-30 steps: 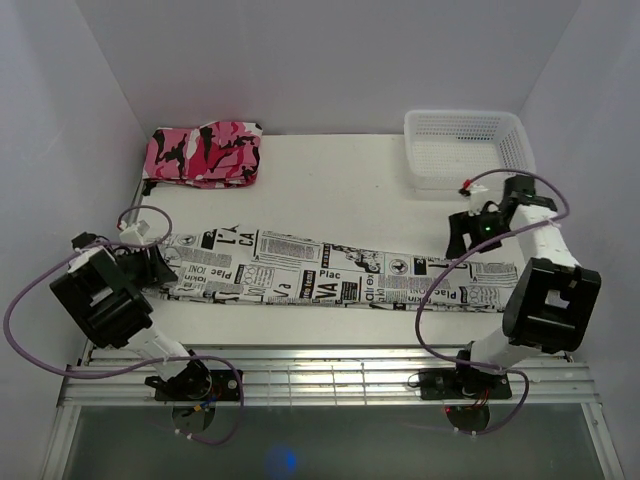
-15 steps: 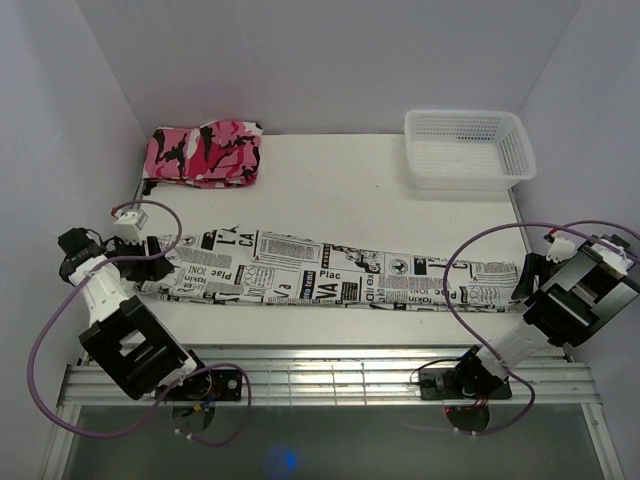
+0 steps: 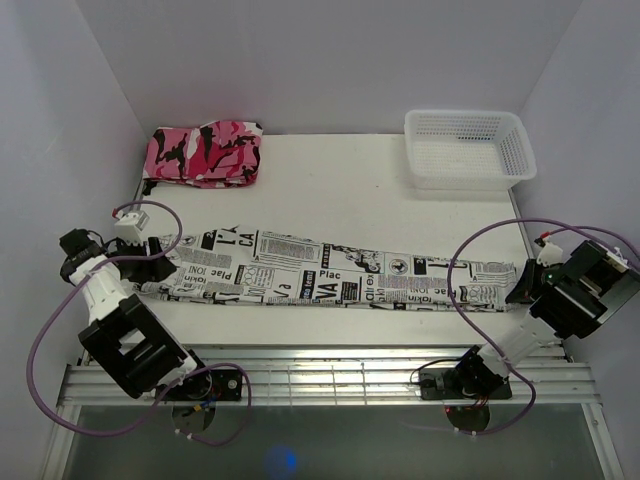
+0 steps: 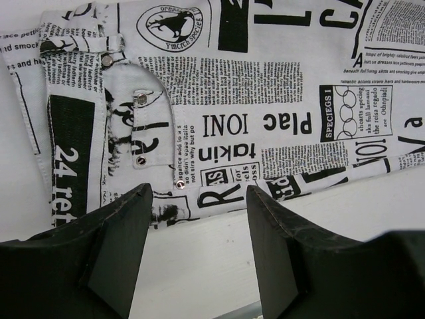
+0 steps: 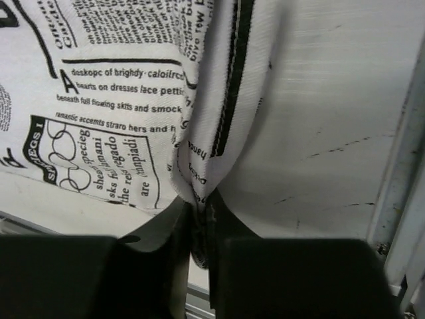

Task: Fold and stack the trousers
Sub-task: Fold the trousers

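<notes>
Progress looks early, judged from how things lie. Nearest, the left arm (image 3: pixel 100 290) hangs at the left end of the trousers (image 3: pixel 330 275) with its jaws spread wide, side by side above the near edge of the waist part. They hover just near of the riveted pocket (image 4: pixel 149 126) and grip nothing. The right arm (image 3: pixel 575 300) is at the opposite end, its jaws pressed together on the hem (image 5: pixel 206 133), which rises from them in a pinched ridge off the counter (image 3: pixel 340 190). Between the two arms the trousers lie flat in one long narrow strip from left to right across the near half of the counter, waist to the left and leg ends to the right. The narrow width suggests that one leg is already laid over the other, so the lengthwise fold seems done. The crosswise folds that would shorten the strip are not yet made, and the stacking is not begun. Farther back, at the far left corner, a folded pink camouflage garment (image 3: pixel 205 152) sits apart from the trousers, a likely base for the stack, though that is only a guess. At the far right stands a white mesh basket (image 3: pixel 465 118), and nothing shows inside it.
</notes>
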Controlling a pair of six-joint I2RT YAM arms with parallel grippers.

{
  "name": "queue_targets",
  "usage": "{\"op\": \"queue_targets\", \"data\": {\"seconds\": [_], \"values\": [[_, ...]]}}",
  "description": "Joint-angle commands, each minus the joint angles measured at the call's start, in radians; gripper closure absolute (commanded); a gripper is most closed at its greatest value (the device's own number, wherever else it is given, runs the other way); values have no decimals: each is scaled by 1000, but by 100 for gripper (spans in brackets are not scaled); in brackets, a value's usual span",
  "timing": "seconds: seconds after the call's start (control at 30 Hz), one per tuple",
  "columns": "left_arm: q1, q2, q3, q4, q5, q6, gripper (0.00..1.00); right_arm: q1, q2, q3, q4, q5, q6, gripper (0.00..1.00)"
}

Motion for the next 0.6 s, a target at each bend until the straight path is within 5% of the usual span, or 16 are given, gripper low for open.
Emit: {"op": "queue_targets", "data": {"seconds": [0.0, 0.33, 0.57], "values": [[-2, 2, 11, 5, 48, -9, 30, -6, 23, 41, -85, -101, -9, 92], [-2, 0, 6, 7, 84, 8, 30, 57, -124, 315, -428, -333, -70, 92], [-2, 28, 17, -1, 87, 6, 22, 382, -269, 244, -350, -482, 91, 92]]}}
